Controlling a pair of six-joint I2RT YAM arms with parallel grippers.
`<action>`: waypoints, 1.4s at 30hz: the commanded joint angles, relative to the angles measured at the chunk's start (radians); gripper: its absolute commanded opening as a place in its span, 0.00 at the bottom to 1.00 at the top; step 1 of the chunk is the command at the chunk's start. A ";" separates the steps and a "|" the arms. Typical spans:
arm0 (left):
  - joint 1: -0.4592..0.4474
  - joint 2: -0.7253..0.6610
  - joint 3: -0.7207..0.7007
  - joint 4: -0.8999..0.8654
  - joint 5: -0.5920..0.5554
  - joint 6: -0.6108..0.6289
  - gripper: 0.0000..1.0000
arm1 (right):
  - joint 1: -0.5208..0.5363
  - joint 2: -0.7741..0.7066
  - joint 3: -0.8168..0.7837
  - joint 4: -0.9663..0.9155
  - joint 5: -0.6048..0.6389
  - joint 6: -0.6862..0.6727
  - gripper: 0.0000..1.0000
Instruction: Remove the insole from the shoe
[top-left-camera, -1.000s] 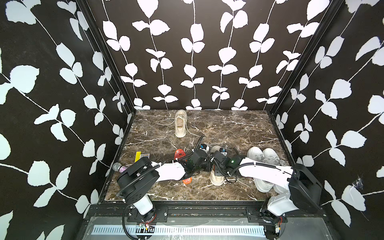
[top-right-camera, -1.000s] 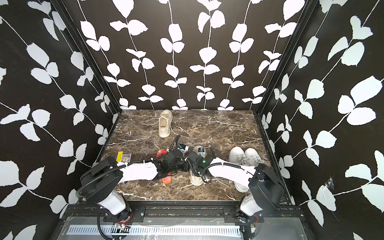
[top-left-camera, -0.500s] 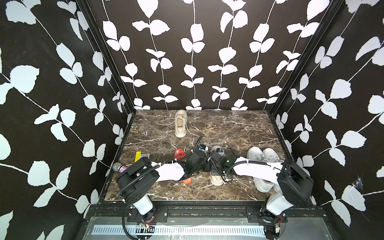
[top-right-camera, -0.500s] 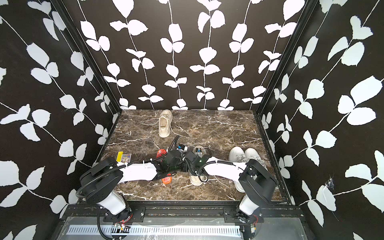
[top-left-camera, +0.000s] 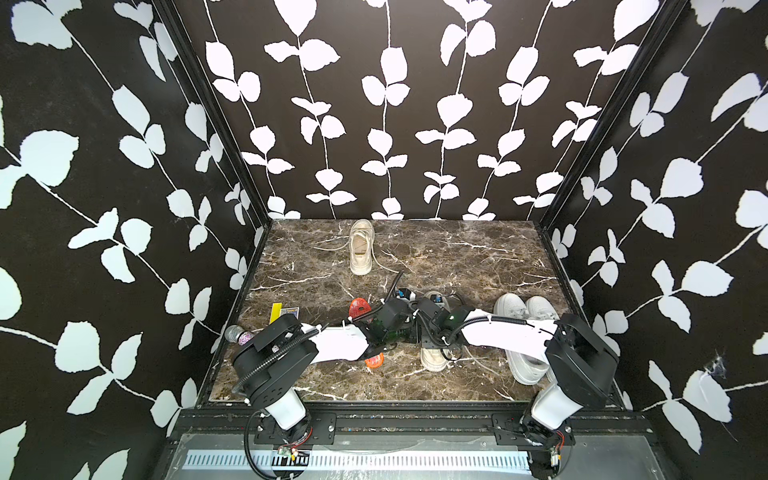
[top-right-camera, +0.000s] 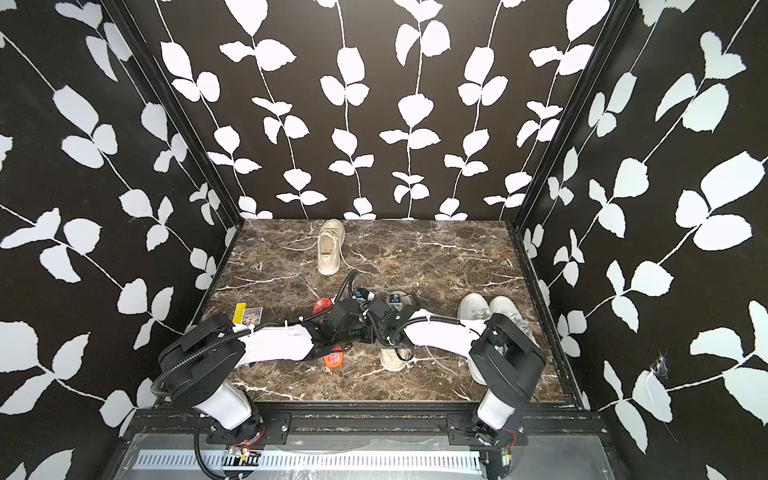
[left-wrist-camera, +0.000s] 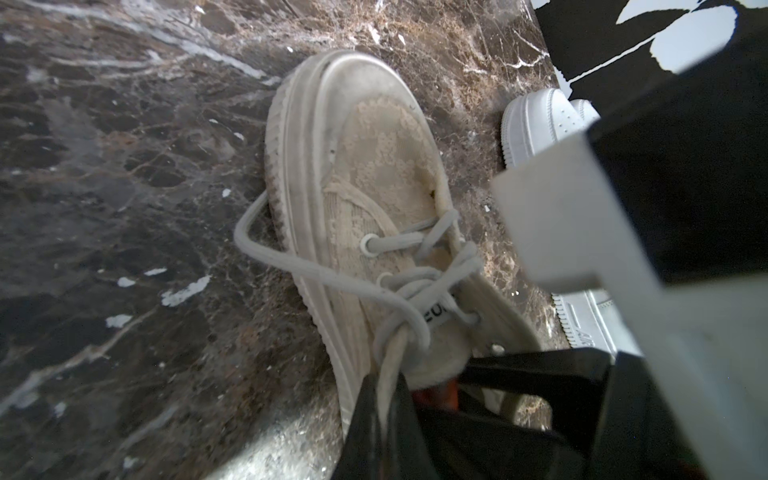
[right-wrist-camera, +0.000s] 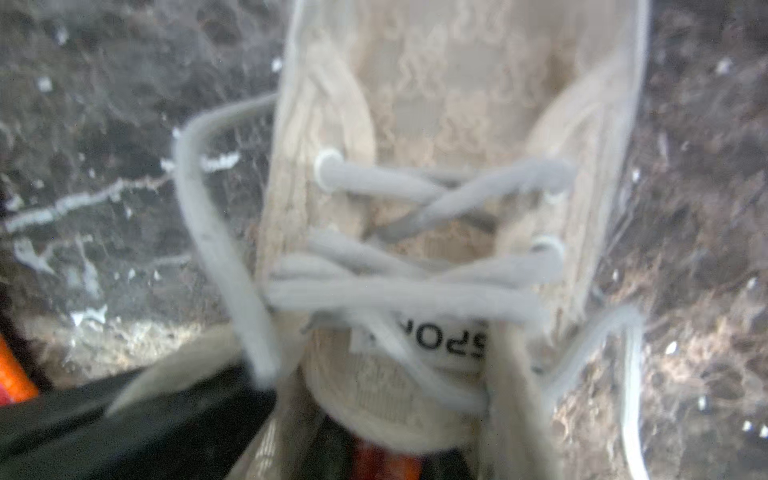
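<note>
A beige lace-up shoe (top-left-camera: 433, 360) (top-right-camera: 392, 360) lies at the table's front middle, toe toward the front edge; it fills the left wrist view (left-wrist-camera: 374, 166) and the right wrist view (right-wrist-camera: 457, 104). My left gripper (left-wrist-camera: 388, 374) (top-left-camera: 409, 330) is shut on the beige edge of the shoe's opening. My right gripper (right-wrist-camera: 386, 457) (top-left-camera: 424, 330) reaches into the opening behind the tongue (right-wrist-camera: 395, 382); only a bit of orange pad shows, and the tongue covers its fingertips. The insole is hidden inside the shoe.
A second beige shoe (top-left-camera: 360, 247) lies at the back. A pair of white sneakers (top-left-camera: 523, 309) sits under the right arm. Orange-red pieces (top-left-camera: 359, 307), a glittery microphone (top-left-camera: 237, 332) and small cards (top-left-camera: 286, 311) lie front left. Patterned walls close three sides.
The right arm has drawn in to the left, bringing its gripper deeper into the shoe's opening. The left arm and the shoe have stayed put.
</note>
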 joint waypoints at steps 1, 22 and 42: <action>-0.007 -0.022 -0.023 -0.062 -0.035 -0.018 0.00 | -0.013 0.065 -0.056 0.113 -0.032 -0.001 0.13; -0.018 -0.010 0.019 -0.109 -0.054 0.001 0.00 | -0.006 -0.266 -0.145 0.173 0.094 -0.009 0.00; -0.029 -0.005 0.047 -0.166 -0.086 0.016 0.00 | -0.006 -0.412 -0.236 0.407 0.002 -0.096 0.00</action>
